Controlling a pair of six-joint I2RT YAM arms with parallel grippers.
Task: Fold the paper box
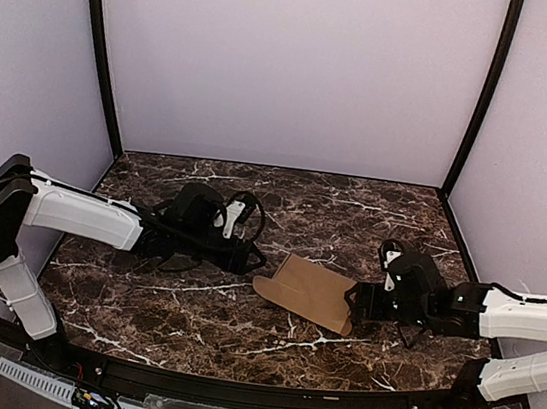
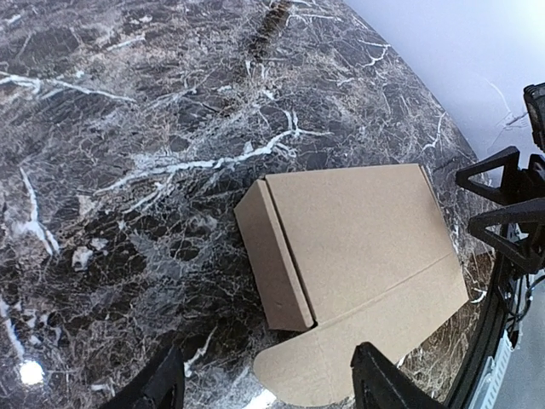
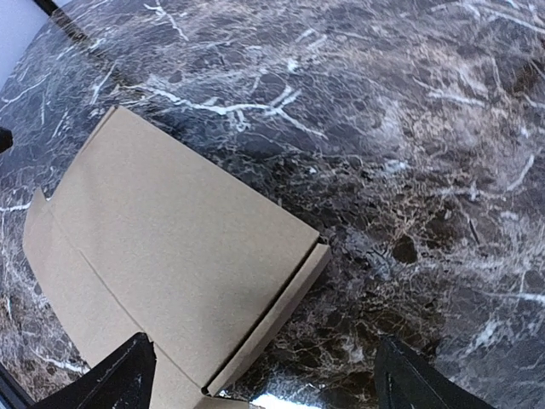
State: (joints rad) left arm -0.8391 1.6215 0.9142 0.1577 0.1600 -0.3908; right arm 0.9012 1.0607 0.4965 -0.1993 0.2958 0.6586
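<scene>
The paper box (image 1: 308, 290) lies flat on the marble table, tan cardboard with its top panel folded down. One side wall stands along its edge, and a rounded flap (image 2: 341, 358) sticks out on the table. My left gripper (image 1: 247, 252) is just left of the box, open. In the left wrist view the left gripper (image 2: 272, 392) straddles the flap's rounded end without touching it. My right gripper (image 1: 354, 301) is at the box's right end, open wide. In the right wrist view the box (image 3: 170, 247) has its near corner between the right gripper (image 3: 272, 383) fingers, not gripped.
The dark marble table (image 1: 237, 331) is ringed by pale purple walls with black corner posts (image 1: 102, 51). A black rail (image 1: 229, 385) runs along the near edge. The right gripper's black frame (image 2: 511, 213) shows beyond the box in the left wrist view.
</scene>
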